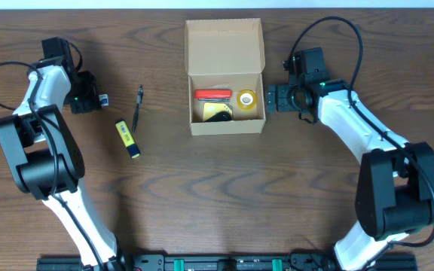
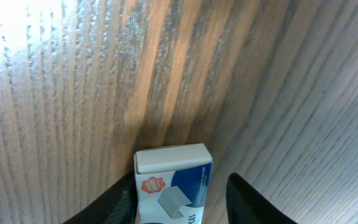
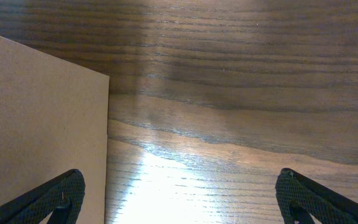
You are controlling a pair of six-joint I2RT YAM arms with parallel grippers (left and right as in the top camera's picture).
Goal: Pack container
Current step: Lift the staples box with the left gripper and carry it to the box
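The container [image 1: 226, 75] is a tan cardboard box standing open at the back centre, its flap lid raised. Inside lie a red item [image 1: 212, 95], a yellow tape roll [image 1: 246, 98] and a yellow-black item [image 1: 217, 113]. My left gripper [image 1: 96, 98] is open around a small blue-and-white staples box [image 1: 105, 98] on the table. In the left wrist view the left finger touches the staples box [image 2: 169, 160] and the right finger stands apart from it [image 2: 180, 182]. My right gripper [image 1: 272, 98] is open and empty, just right of the container. The container's wall [image 3: 36, 124] fills the left of the right wrist view, beside the gripper [image 3: 179, 180].
A dark pen [image 1: 139, 102] and a yellow marker with a blue end [image 1: 127, 138] lie on the wooden table between the left gripper and the container. Both arms' cables loop above the table at the left and right.
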